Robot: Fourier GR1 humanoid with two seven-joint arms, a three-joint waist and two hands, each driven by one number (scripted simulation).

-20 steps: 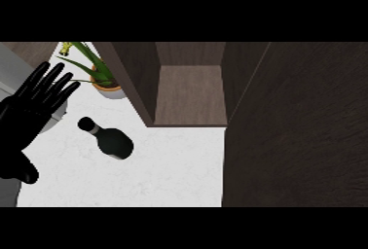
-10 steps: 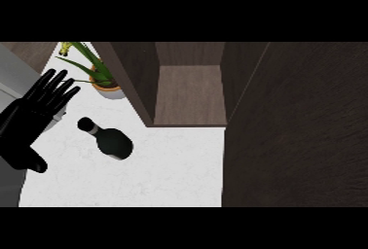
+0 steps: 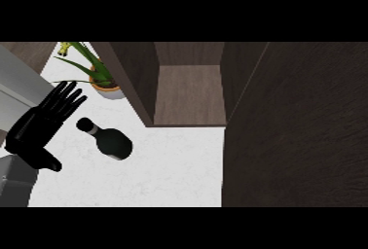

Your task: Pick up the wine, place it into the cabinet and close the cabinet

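A dark wine bottle [image 3: 110, 140] stands on the white counter [image 3: 165, 170], seen from above with its neck toward the upper left. My left hand [image 3: 45, 124] is just left of it, fingers straight and spread, palm facing the bottle, a small gap between them. Behind the bottle and to its right is the open wooden cabinet [image 3: 188, 92], its inner shelf bare. The cabinet's dark door [image 3: 298, 126] stands swung open along the right side. My right hand does not show.
A potted green plant [image 3: 95, 73] sits at the back left, close to the cabinet's left wall. My grey left forearm [image 3: 14, 182] comes in at the lower left.
My left hand has moved right and down toward the bottle, closing most of the gap. The bottle and cabinet have not moved.
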